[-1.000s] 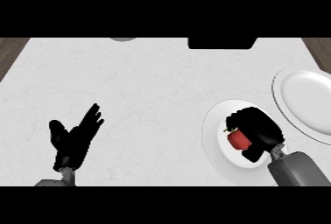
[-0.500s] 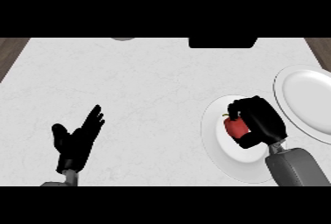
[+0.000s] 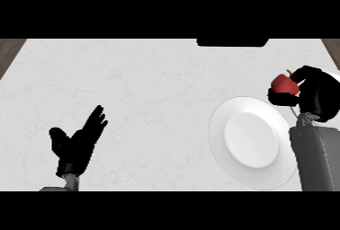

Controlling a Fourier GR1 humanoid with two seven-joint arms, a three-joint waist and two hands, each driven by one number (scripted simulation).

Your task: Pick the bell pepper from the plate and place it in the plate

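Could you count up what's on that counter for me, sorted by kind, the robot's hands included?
Plates: 2, white
Bell peppers: 1, red, held in the right hand
Hands: 2, black, the right hand curled round the pepper, the left hand resting open at the lower left
Dark things cut off at the counter's far edge: 1
Total: 6

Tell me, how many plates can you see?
2: white plates on the counter's right side. One is mostly hidden behind the right hand, which holds the red bell pepper near the right edge.
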